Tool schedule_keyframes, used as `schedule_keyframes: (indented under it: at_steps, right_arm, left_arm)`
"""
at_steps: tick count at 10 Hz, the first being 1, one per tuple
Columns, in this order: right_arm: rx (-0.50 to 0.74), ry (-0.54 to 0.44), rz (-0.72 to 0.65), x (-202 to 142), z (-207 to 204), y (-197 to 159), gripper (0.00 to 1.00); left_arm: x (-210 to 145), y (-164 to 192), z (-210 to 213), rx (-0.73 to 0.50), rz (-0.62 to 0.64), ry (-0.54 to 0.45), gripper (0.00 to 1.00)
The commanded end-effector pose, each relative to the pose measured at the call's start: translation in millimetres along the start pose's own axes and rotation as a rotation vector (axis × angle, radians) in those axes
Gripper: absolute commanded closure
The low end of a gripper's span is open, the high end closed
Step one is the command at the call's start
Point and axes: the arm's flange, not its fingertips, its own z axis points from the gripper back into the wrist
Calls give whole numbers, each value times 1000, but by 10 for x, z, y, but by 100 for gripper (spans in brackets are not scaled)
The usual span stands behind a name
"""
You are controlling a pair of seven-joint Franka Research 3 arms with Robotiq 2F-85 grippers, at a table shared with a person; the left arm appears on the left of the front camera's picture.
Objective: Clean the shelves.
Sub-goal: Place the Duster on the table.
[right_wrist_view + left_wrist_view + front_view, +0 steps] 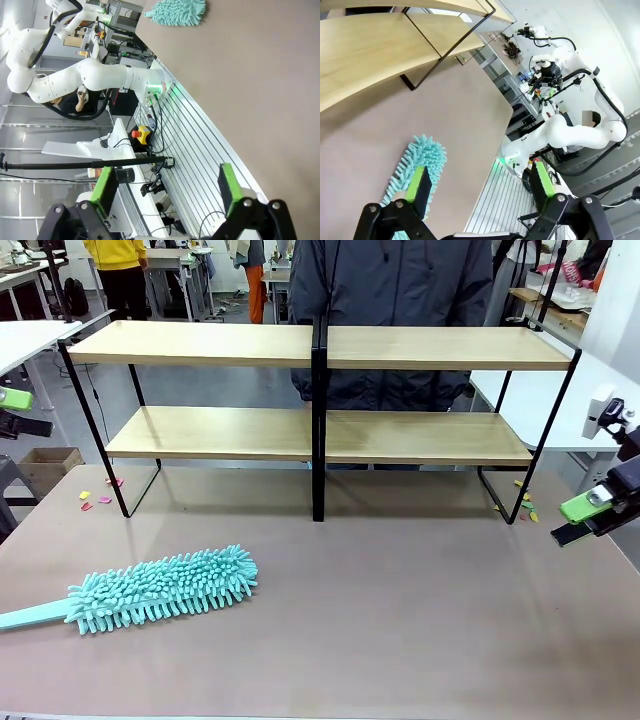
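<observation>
Beside the shelves (320, 350), both the left gripper (480, 187) and right gripper (167, 187) are held wide open, empty.

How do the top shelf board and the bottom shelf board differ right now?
The top board sits higher and closer to the person's jacket; the bottom board sits low, just above the table. The top board also reaches farther out at both ends than the bottom board. Both are light wood, bare, split by the black divider.

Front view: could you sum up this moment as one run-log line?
shelves: bare, on table | duster: lying on table, untouched | left gripper: open, left of shelves | right gripper: open, at table edge | person: behind shelves
</observation>
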Motion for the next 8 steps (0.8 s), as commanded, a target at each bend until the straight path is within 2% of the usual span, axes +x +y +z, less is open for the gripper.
schedule_keyframes:
  at_steps: [1, 8]
  right_arm:
    - [12, -5, 16, 17, -10, 12, 0]
    - [12, -5, 16, 17, -10, 12, 0]
  left_arm:
    - [-13, -9, -44, 7, -16, 14, 0]
    - [-13, -9, -44, 7, -16, 14, 0]
